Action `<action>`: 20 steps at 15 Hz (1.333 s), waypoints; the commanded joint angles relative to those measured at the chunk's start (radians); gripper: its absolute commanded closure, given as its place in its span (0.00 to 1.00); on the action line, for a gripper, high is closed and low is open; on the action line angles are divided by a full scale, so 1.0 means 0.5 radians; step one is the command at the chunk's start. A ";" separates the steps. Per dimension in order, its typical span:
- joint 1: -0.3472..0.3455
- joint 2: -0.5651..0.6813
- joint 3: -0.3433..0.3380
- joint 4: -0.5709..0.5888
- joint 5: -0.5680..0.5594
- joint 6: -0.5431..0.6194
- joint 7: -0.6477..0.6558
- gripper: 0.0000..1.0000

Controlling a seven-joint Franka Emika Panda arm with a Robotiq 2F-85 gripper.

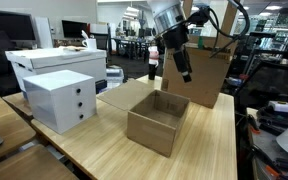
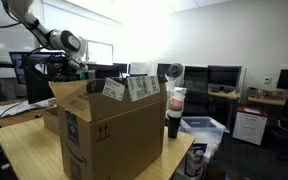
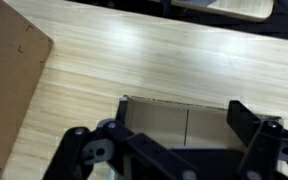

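Hand (image 1: 184, 71) empty, fingers spread wide, hanging above the small open box (image 1: 159, 120). The box sits on the counter (image 1: 94, 150), just in front of the tall carton (image 1: 212, 78). In the wrist view its opening lies between the fingers. Judgement: any descent should be centred and slow, keeping clear of the box walls and the carton.
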 commanded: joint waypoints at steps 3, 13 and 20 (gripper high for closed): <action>-0.025 -0.135 -0.056 -0.057 -0.125 0.294 0.334 0.00; -0.150 -0.347 -0.177 0.051 -0.229 0.671 0.778 0.00; -0.287 -0.516 -0.204 0.096 -0.450 0.886 1.118 0.00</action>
